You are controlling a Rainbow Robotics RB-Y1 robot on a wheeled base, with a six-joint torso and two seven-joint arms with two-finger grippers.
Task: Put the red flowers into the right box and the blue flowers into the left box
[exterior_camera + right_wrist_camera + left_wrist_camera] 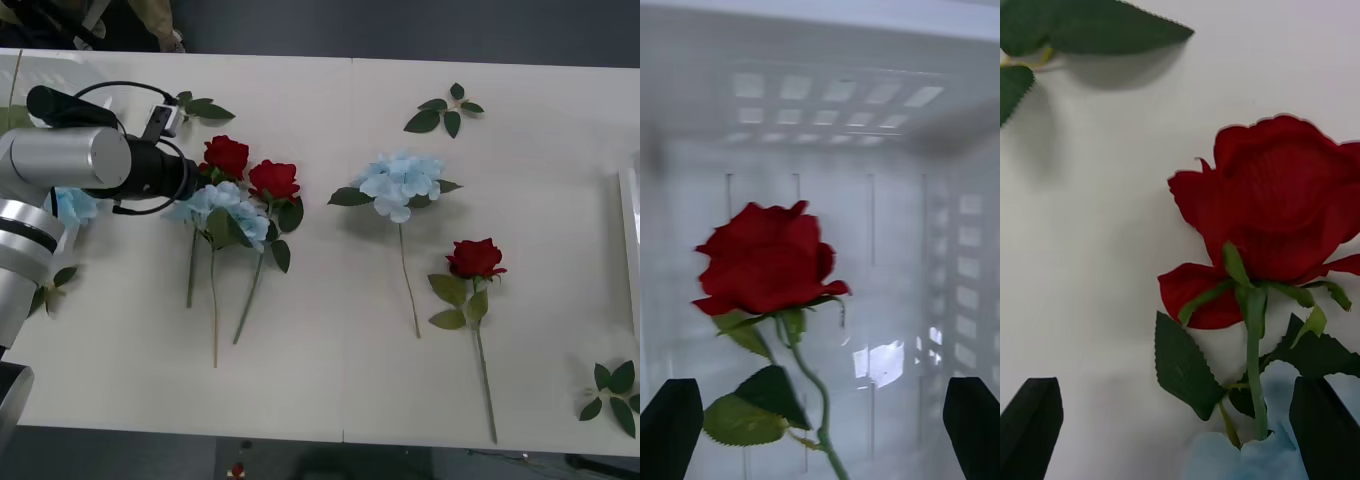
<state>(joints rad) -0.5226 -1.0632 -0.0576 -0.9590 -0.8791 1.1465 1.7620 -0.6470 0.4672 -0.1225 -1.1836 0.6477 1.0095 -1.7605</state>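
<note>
My left arm reaches over a cluster at the table's left, where a blue flower lies over the stems of two red flowers (227,155) (274,180). My left gripper (1177,420) is open just above the table, beside one rose (1277,217), with blue petals (1240,457) between its fingers. Another blue flower (400,182) and a red flower (475,258) lie further right. The right box shows as a pale rim (630,235). My right gripper (820,435) hangs open inside a white slotted box (835,97), a red rose (767,259) in front of it, held by nothing.
Loose leaf sprigs lie at the back (445,110), near the left arm (200,107) and at the front right (612,392). Another blue flower head (75,205) sits at the far left, partly behind the arm. The table's front edge (340,435) is near.
</note>
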